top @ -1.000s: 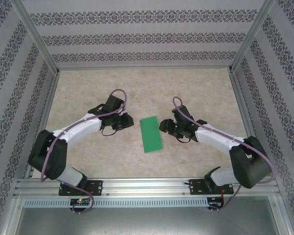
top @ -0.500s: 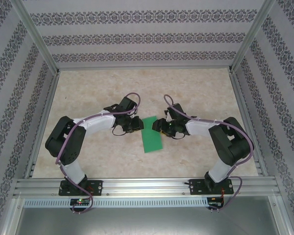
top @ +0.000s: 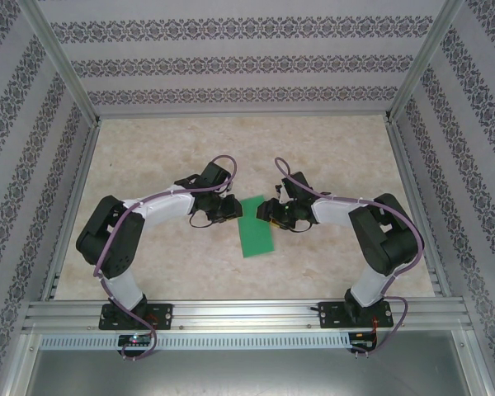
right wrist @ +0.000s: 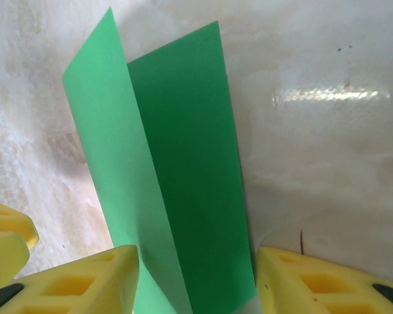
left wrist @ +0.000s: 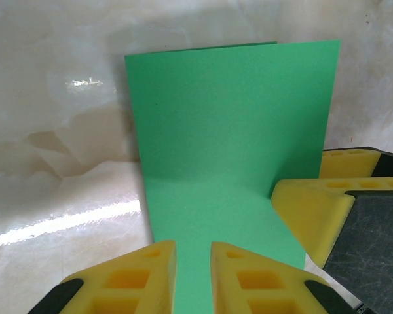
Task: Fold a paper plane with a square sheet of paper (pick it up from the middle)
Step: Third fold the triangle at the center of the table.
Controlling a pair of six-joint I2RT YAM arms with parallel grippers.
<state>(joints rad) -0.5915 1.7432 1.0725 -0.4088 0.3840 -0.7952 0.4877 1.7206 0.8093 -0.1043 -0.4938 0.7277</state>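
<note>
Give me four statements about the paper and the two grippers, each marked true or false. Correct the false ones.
1. The paper on the table is green. True.
2. The paper lies fully flat. False: it is creased, and one half lifts off the other.
3. The right gripper has its jaws wide, with the paper between them. True.
4. Both grippers are at the paper's near end. False: the left gripper and the right one flank its far half, one on each side.
</note>
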